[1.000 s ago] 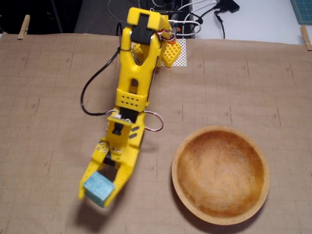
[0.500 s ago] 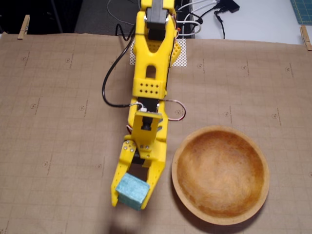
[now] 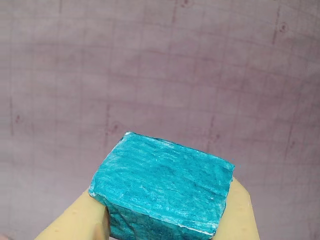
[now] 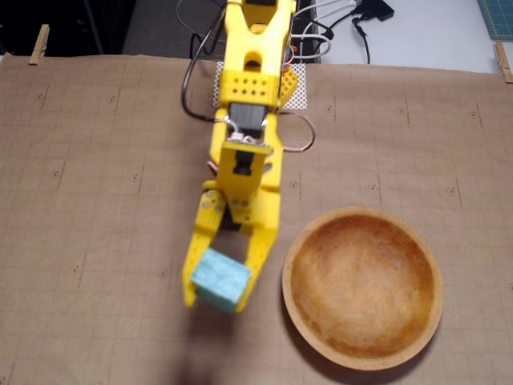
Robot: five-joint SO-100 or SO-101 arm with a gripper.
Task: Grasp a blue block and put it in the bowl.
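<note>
Yellow plastic fingers of the claw (image 4: 215, 301) are clamped on the blue block (image 4: 219, 279), one on each side of it, and hold it up off the desk (image 4: 96, 208). In the fixed view the block's long side runs across the fingers, tipped a little down to the right. In the wrist view the block (image 3: 162, 187) fills the lower middle, broad face up. The wooden bowl (image 4: 429, 317) sits just right of the claw, with nothing in it.
</note>
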